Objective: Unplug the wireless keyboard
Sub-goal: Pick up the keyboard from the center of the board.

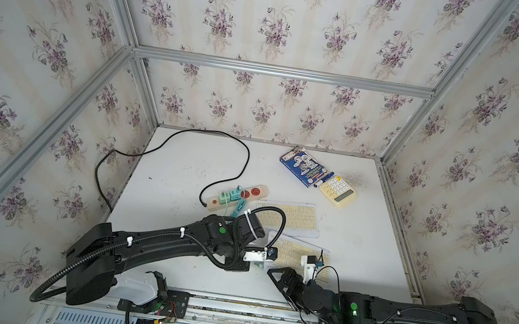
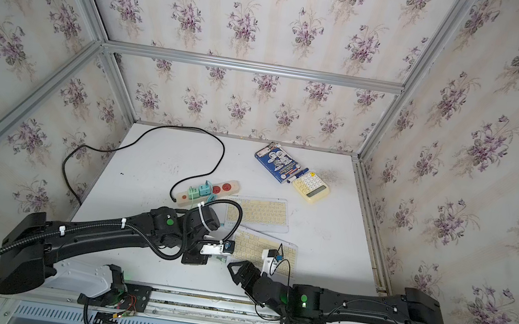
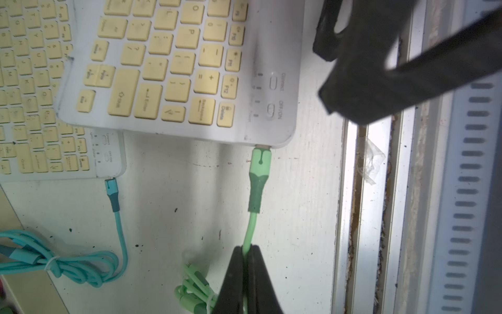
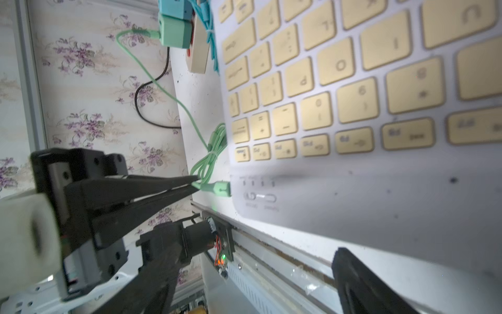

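Your left jaws are pinched shut on the green cable (image 3: 248, 233), just behind its plug (image 3: 259, 168), which sits in the nearer keyboard (image 3: 173, 68), 1 of 2 on the surface (image 3: 298, 217). Your right jaws gape wide, empty, near that keyboard's edge.

Keyboards (image 1: 288, 216): two
Cables: two — green cable (image 3: 251, 233), teal cable (image 3: 121, 239)
Plug adapters (image 1: 223, 196): two
Power strip (image 1: 264, 190): one
Black cord (image 1: 247, 159): one
Calculator (image 1: 338, 191): one
Marker box (image 1: 302, 169): one
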### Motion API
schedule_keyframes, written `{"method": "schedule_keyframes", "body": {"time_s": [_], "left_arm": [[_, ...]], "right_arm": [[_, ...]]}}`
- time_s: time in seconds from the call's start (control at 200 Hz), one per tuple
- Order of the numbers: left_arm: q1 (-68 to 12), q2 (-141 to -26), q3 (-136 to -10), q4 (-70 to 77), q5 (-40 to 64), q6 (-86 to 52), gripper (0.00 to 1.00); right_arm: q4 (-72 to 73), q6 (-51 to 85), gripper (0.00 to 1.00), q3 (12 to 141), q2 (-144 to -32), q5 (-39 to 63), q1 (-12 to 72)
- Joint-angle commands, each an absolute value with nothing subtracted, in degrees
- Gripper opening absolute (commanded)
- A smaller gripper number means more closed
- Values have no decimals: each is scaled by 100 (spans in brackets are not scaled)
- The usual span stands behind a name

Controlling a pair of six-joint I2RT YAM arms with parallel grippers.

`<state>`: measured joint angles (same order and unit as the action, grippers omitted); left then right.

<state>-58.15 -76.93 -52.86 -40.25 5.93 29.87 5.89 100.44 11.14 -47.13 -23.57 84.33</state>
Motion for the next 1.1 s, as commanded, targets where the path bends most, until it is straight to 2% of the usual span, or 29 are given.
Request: {"method": "schedule_keyframes", "body": {"time_s": [0.0,0.295,0.634,0.699,0.879,0.994,1.094], "left_arm": [[-5809,-7687,-5334,-4005,721,3066,0],[-5805,-7672,-5317,-4000,773,3054,0],[-5810,-7795,-5379,-4014,920,3050,0],[-5810,-7793,-5387,-4003,947,3050,0],[-5810,-7823,-5401,-4008,1049,3059,0],[-5810,-7831,-5413,-4000,1074,3067,0],[-5810,-7831,-5422,-4007,1103,3063,0]], "right_arm": [[1944,10424,89,886,-5154,-2923,8463],[2401,10935,87,574,-5590,-4097,8470],[3638,11039,78,374,-6170,-4633,8478],[3543,11049,72,436,-6170,-4683,8474],[3749,11072,45,383,-6180,-4901,8476],[3377,11095,40,482,-5995,-4958,8475],[3015,11215,31,544,-5863,-4969,8473]]}}
